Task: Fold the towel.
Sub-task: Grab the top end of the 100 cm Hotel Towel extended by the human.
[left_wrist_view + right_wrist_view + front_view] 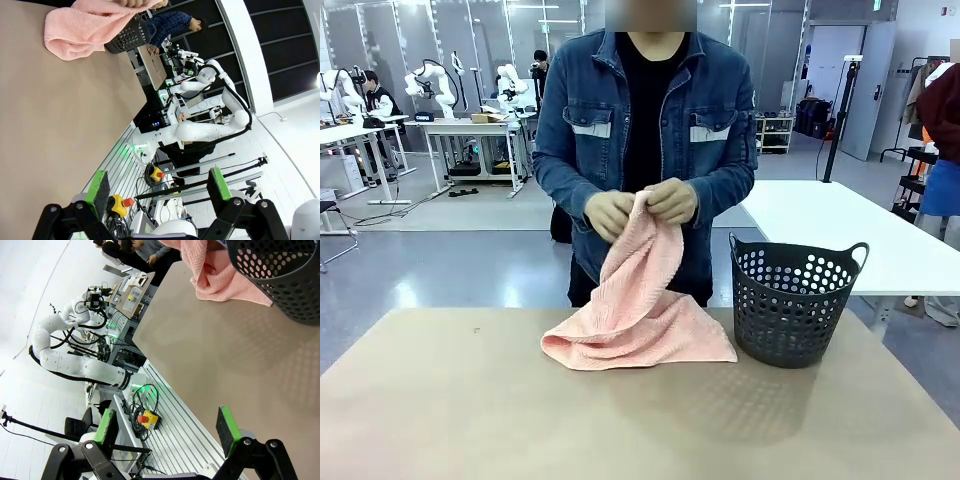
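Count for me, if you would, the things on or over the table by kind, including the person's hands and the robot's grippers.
towel, pink: 1
basket, dark, perforated: 1
person's hands, both gripping the towel: 2
grippers, both open: left gripper, right gripper: 2
Total: 6

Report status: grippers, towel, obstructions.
Left gripper open, empty. Right gripper open, empty. Towel partly on table, top end held in person's hands. Basket beside towel.
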`<state>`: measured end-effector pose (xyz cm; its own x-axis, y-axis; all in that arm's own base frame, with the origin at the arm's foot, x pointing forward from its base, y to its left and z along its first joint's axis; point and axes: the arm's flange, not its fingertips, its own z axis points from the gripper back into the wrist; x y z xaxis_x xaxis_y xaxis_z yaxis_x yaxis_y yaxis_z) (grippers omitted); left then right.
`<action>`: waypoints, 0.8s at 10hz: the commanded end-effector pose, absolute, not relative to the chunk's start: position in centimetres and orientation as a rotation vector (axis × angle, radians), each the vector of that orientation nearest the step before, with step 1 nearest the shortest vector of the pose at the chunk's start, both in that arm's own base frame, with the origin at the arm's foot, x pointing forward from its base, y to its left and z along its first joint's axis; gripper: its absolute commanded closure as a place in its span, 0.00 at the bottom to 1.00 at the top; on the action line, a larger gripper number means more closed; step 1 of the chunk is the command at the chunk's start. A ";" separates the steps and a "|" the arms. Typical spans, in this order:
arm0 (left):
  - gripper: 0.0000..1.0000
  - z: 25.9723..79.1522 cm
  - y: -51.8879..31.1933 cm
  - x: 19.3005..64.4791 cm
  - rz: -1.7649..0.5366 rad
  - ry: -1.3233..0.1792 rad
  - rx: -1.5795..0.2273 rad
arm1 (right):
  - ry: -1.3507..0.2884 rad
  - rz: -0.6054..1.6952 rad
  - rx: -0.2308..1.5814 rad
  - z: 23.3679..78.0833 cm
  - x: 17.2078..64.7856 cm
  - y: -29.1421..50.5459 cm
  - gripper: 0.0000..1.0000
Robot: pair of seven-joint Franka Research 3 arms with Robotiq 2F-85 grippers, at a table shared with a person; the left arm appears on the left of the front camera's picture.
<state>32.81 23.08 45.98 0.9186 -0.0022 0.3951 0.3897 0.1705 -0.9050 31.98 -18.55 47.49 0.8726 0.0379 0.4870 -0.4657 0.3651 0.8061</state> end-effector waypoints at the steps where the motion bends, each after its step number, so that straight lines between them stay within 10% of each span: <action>1: 0.00 46.1 23.0 32.5 -0.300 -0.332 -1.386 | -0.443 0.353 1.169 47.5 32.0 -18.5 0.00; 8: 0.00 46.1 23.0 32.5 -0.300 -0.332 -1.386 | -0.443 0.353 1.169 47.5 32.0 -18.5 0.00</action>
<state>32.81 23.08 45.98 0.9186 -0.0022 0.3951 0.3897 0.1705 -0.9050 31.98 -18.54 47.49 0.8725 0.0378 0.4871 -0.4659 0.3650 0.8061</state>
